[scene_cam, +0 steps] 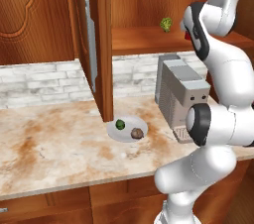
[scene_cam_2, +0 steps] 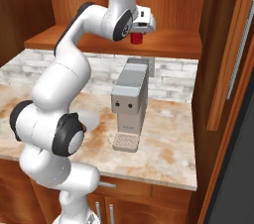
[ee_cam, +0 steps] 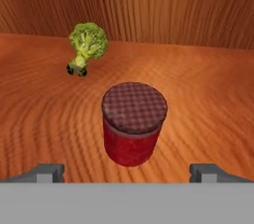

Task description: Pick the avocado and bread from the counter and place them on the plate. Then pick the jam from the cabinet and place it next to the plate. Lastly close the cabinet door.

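Observation:
The jam point(ee_cam: 133, 124), a red jar with a dark red lid, stands upright on the cabinet shelf point(ee_cam: 208, 99). My gripper point(ee_cam: 126, 173) is open just short of it, one fingertip wide to each side and neither touching. From the right base view, my hand hovers over the jam point(scene_cam_2: 135, 38) inside the cabinet point(scene_cam_2: 168, 0). On the counter point(scene_cam: 54, 143) the plate point(scene_cam: 126, 136) carries the dark green avocado point(scene_cam: 119, 124) and the brown bread point(scene_cam: 137, 132). The cabinet door point(scene_cam: 101, 44) stands open, edge-on, with its silver handle point(scene_cam: 91, 44).
A yellow-green leafy item point(ee_cam: 88, 44) sits on the shelf behind and left of the jam. A grey coffee machine point(scene_cam: 181, 94) stands on the counter right of the plate, under the shelf. A second wooden panel point(scene_cam_2: 233, 44) with a bar handle rises at the right.

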